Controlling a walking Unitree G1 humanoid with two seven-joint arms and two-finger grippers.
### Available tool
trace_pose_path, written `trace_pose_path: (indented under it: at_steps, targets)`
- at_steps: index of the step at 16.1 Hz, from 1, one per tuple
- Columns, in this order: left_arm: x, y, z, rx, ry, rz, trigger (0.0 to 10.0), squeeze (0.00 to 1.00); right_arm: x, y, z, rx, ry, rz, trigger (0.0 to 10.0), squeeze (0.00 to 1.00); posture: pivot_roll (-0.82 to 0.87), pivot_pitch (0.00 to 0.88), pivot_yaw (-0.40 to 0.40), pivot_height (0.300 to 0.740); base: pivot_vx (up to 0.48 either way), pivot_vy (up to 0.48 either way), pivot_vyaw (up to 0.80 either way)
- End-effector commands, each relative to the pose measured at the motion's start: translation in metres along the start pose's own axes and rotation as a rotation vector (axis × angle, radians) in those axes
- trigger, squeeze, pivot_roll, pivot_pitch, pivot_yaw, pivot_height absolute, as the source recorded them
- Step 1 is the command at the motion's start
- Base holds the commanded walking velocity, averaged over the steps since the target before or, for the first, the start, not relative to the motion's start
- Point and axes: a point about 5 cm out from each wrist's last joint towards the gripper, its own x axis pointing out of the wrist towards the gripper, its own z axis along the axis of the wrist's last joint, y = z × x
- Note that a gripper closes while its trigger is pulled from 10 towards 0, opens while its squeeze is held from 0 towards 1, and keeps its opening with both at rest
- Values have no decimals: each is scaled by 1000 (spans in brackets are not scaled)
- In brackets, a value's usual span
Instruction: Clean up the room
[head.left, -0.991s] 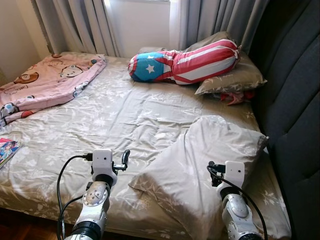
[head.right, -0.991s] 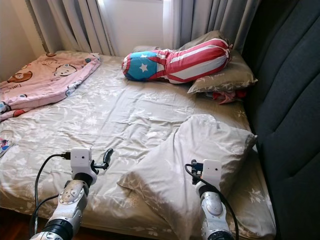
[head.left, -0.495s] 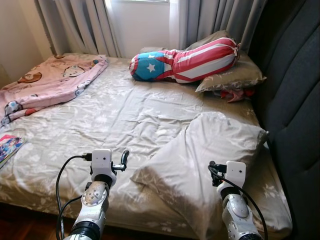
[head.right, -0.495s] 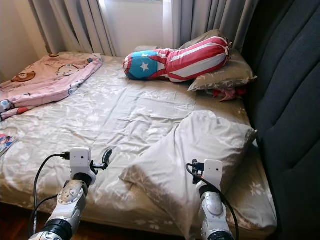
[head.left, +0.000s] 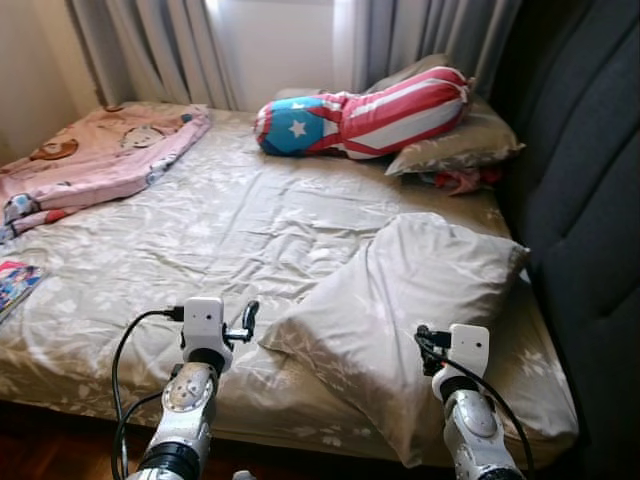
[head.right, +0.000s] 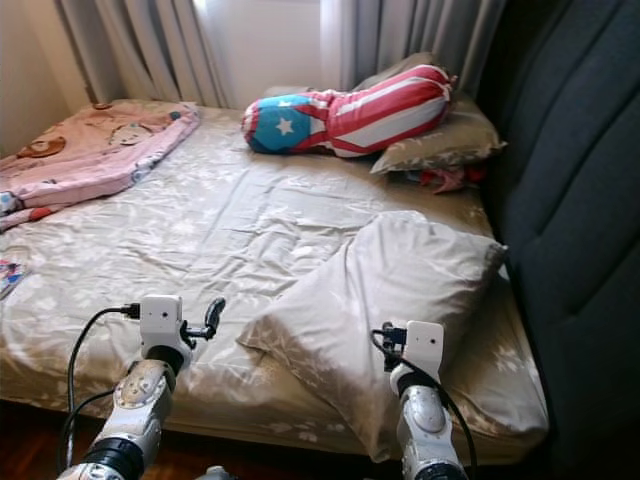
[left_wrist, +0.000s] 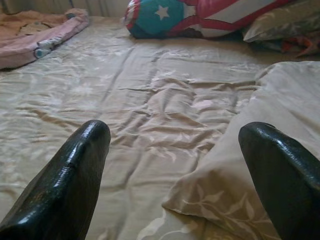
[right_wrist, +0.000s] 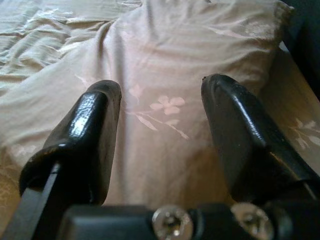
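A beige floral pillow (head.left: 420, 300) lies askew on the near right of the bed (head.left: 230, 220). My right gripper (right_wrist: 160, 112) hovers open just above its near end, nothing between the fingers (right_wrist: 90, 135). My left gripper (left_wrist: 175, 165) is open too, held over the sheet near the pillow's left corner (left_wrist: 210, 200). At the bed's head a stars-and-stripes bolster (head.left: 365, 112) rests on a second beige pillow (head.left: 470, 150), with a red cloth (head.left: 455, 180) beside it. A pink blanket (head.left: 90, 160) is bunched at the far left, and a colourful book (head.left: 15, 285) lies at the left edge.
A dark padded headboard (head.left: 590, 200) runs along the right side. Grey curtains (head.left: 150, 45) hang behind the bed. The bed's front edge is just ahead of my arms, with wooden floor (head.left: 50, 450) below it. The sheet's middle is wrinkled.
The whole picture has shifted: the bed sits a little higher in view, with more of its front edge and the floor showing. Both grippers keep their open pose; nothing on the bed moved.
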Motion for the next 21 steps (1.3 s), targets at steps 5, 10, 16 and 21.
trace_pose_path:
  at_steps: [5, 10, 16, 21]
  targets:
    - [-2, 0, 0, -6, 1, -10, 10000, 0, 4, 2, 3, 12, 16, 2, 10000, 0, -42, 0, -28, 669, 0, 0, 0]
    - [-2, 1, -1, -18, 10, -2, 10000, 0, 4, 5, 1, 8, 36, 23, 10000, 0, -45, 0, -26, 669, 0, 0, 0]
    - [-1, 0, -1, -12, 17, -7, 10000, 0, 3, 7, -3, -2, 57, 35, 10000, 0, -44, 0, -27, 669, 0, 0, 0]
    - [-2, 1, -2, -13, 21, -2, 10000, 0, 4, 3, -5, 17, 86, 4, 10000, 0, -44, 0, -29, 669, 0, 0, 0]
